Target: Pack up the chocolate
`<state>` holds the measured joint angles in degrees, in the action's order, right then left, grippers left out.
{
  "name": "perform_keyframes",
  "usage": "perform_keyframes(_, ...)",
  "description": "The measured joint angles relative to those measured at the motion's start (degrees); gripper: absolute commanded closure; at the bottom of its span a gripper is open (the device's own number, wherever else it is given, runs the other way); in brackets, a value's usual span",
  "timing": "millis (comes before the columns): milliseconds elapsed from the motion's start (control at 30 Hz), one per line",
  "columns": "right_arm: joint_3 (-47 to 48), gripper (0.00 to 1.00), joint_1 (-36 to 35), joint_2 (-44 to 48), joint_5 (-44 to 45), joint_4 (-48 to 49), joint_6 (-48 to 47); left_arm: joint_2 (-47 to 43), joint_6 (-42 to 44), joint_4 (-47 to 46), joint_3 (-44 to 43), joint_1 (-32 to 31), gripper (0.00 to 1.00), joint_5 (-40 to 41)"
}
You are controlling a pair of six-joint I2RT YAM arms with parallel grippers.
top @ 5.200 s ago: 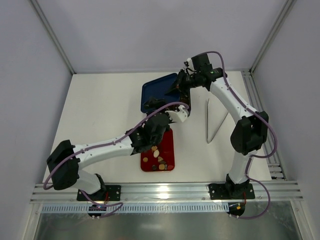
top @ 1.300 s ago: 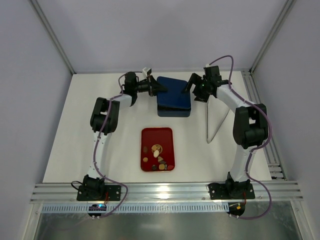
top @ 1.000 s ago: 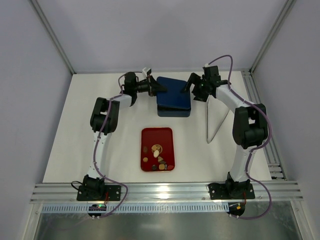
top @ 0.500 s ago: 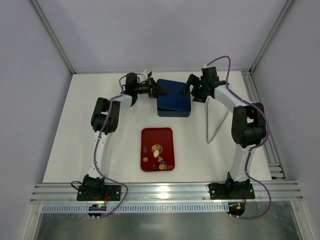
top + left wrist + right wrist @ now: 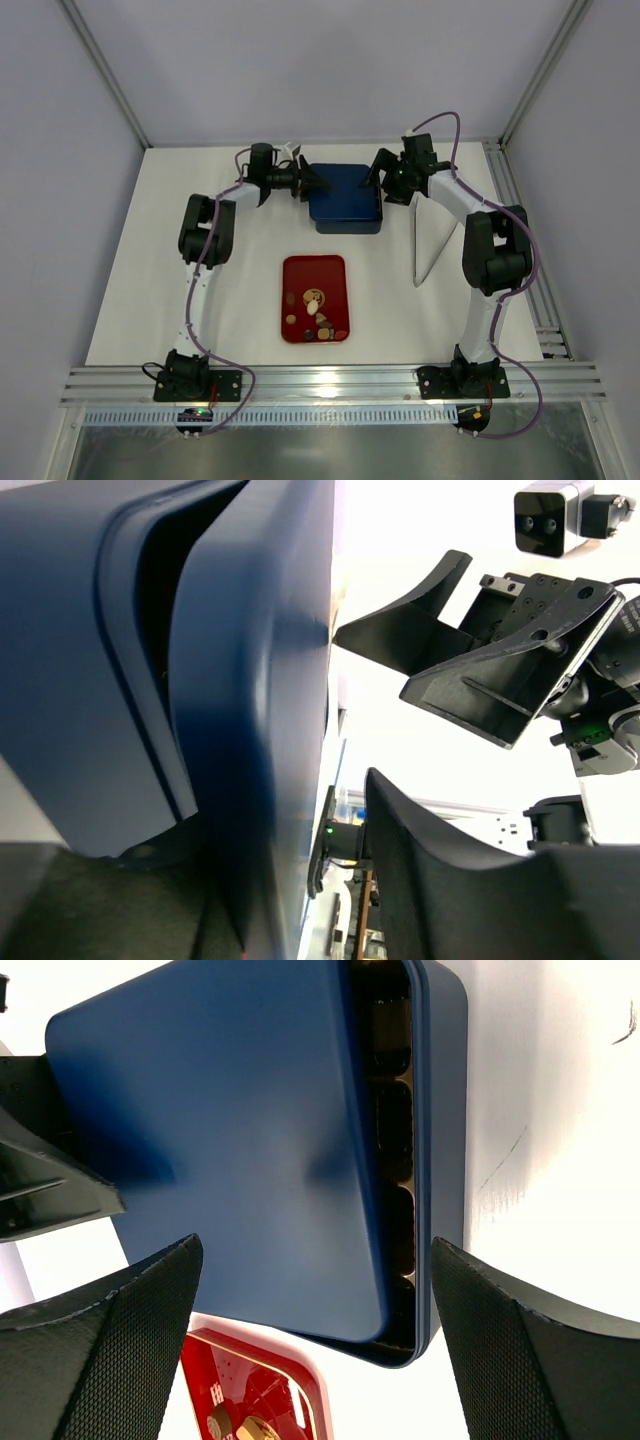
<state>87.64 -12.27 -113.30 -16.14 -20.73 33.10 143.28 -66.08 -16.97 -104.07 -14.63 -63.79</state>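
both arms same build: left arm (image 5: 200, 292) and right arm (image 5: 482, 320) have white tube links, chunky black joint housings and black base plates (image 5: 432, 381). 1 purple cable (image 5: 452, 114) loops along each arm. left gripper (image 5: 315, 181) and right gripper (image 5: 378, 172) are all black, 2 wedge-shaped fingers each. the right's pads (image 5: 110, 1350) have a fine mesh texture.

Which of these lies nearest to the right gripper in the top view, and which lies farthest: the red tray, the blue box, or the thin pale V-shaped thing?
1. Blue box: just at the right gripper's fingertips, at the far side of the table.
2. Thin pale V-shaped thing: on the table beside the right arm.
3. Red tray: farthest, toward the near edge, holding the chocolates.
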Motion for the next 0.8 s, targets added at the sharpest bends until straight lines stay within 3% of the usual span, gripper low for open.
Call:
perform_keyframes(233,-0.02,0.07,0.0,0.0,0.04,0.15,0.0,-1.77,5.44,7.08,-0.72,0.87,0.41,0.61)
perform_keyframes(800,-1.29,0.07,0.0,0.0,0.37,0.46,0.02,-4.24,14.19,21.99,-2.54,2.14,0.39,2.54)
